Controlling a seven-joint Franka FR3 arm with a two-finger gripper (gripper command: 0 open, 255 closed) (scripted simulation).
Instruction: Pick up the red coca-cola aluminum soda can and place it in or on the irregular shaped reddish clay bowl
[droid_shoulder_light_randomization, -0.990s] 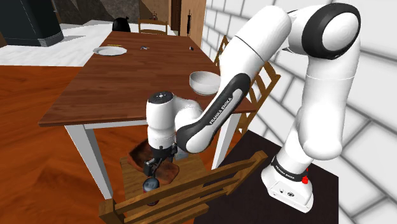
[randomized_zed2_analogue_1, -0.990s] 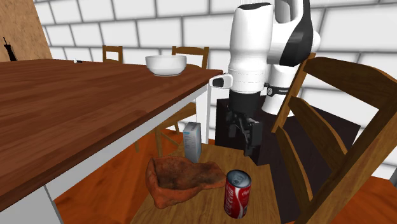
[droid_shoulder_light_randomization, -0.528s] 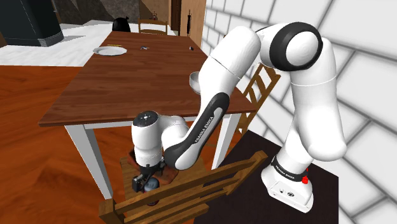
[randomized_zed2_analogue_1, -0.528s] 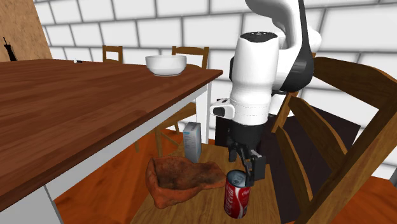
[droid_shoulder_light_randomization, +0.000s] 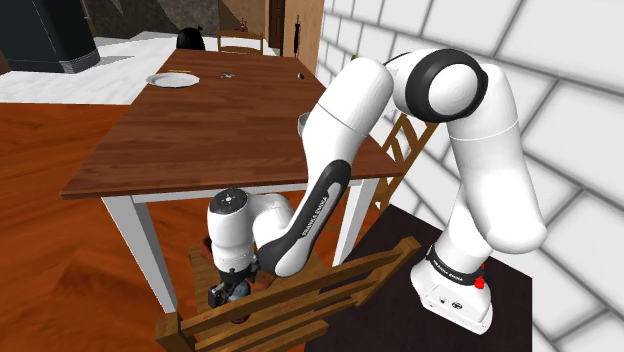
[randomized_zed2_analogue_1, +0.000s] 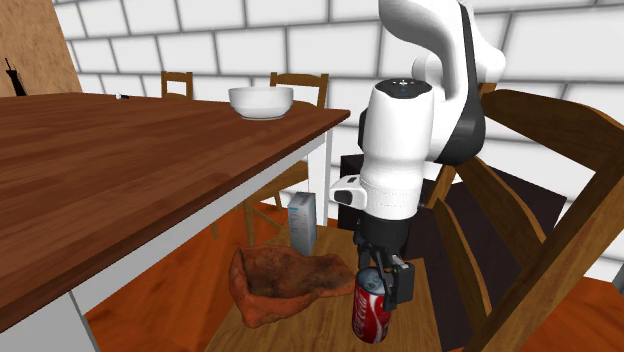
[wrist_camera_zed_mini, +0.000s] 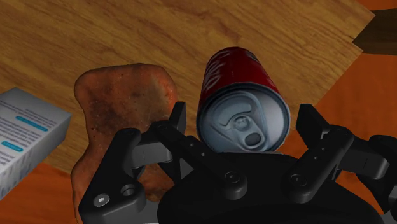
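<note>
Gripper (wrist_camera_zed_mini: 243, 114) is hanging wide open w/ fingers (wrist_camera_zed_mini: 177, 118) straddling top of red can (wrist_camera_zed_mini: 235, 73), gripping nothing, can standing upright on chair seat (wrist_camera_zed_mini: 191, 32) just beside reddish bowl (wrist_camera_zed_mini: 124, 102); should be lowering & centring so they're closing on its wall, not rim.

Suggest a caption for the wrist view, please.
Open pincer flanks the upright red soda can beside the reddish bowl on a wooden seat.

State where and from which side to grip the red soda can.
Grip the red can across its round side wall, just below the rim, coming down from above: it stands upright, and the open gripper already straddles it beside the clay bowl.
</note>
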